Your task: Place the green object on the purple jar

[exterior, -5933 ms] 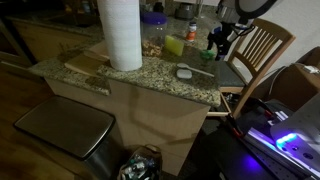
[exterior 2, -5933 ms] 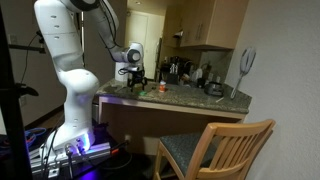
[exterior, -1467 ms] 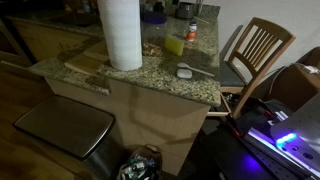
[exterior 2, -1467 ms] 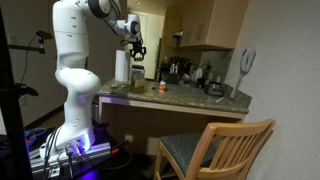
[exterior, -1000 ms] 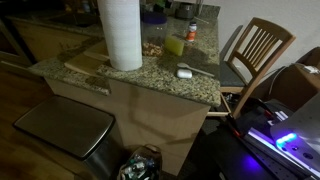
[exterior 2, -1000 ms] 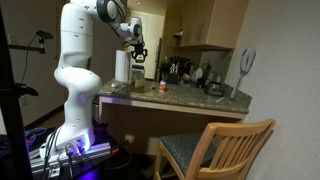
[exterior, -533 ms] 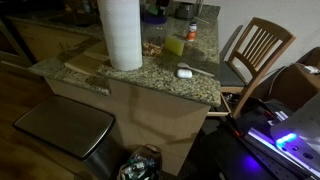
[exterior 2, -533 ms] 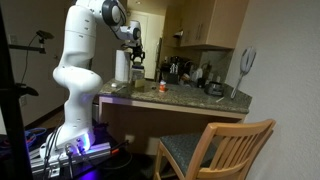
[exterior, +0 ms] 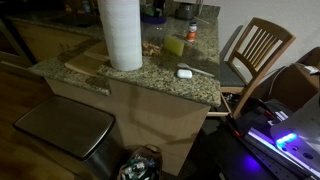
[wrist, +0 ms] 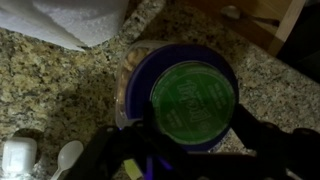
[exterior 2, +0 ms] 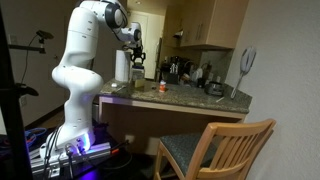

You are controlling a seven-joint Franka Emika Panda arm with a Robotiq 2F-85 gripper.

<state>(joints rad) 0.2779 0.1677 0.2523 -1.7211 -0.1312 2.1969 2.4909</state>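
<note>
My hand (wrist: 190, 152) hangs spread, blurred and cut off at the wrist view's bottom edge; the green object (wrist: 192, 97) lies flat on the purple jar (wrist: 148, 66), whose walls are mostly hidden beneath its lid
</note>
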